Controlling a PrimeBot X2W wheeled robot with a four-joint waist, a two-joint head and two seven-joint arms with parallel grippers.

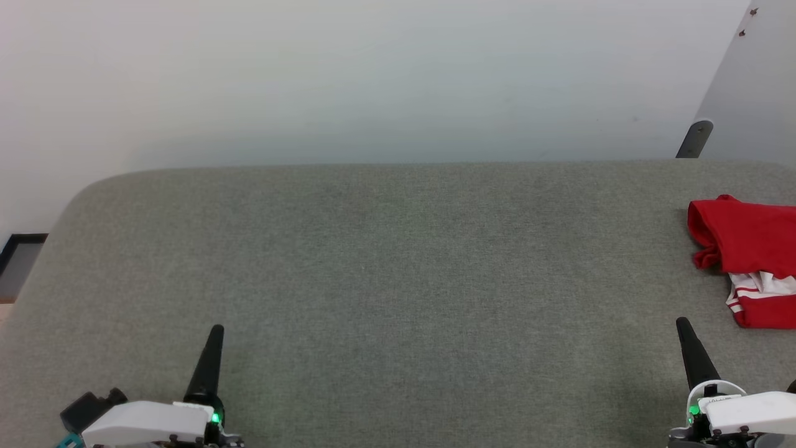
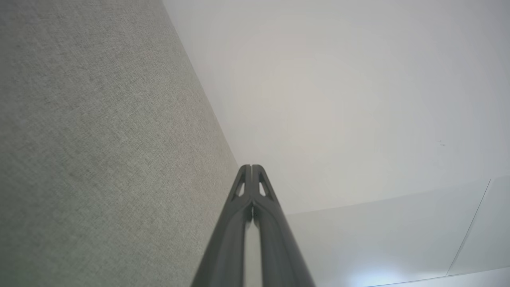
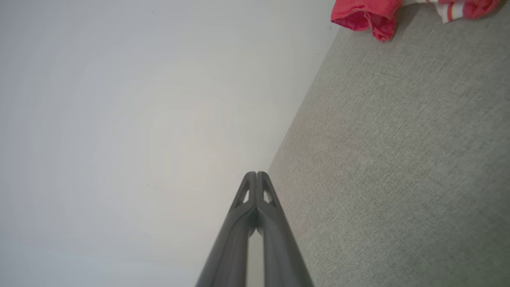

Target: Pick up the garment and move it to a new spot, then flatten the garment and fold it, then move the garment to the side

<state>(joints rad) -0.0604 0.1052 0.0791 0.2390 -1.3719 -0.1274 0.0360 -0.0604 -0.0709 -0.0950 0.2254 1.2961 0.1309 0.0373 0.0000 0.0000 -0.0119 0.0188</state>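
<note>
Right hand (image 1: 683, 323) closed, empty; garment (image 1: 749, 239) lies beyond it, rightward, apart.

Garment (image 1: 749, 249) red, red-white striped trim; surface (image 1: 398, 280) grey fabric; wall (image 1: 373, 81) white.

Grey fabric surface (image 1: 398, 261), rounded far corner, red-and-white garment (image 1: 749, 246) lying at its right edge

We found the light bright, even and diffuse: the grey woven-fabric table top (image 1: 398, 261) carried almost no shadow. In both wrist views the plain white wall (image 2: 338, 99) washed out, warmer at centre and greyer toward the corners. A bluish glare patch (image 2: 370, 279) sat at the left wrist view's bottom edge. The dark two-fingered left gripper (image 2: 252, 167) and right gripper (image 3: 257, 174) looked soft close to the lens.
</note>
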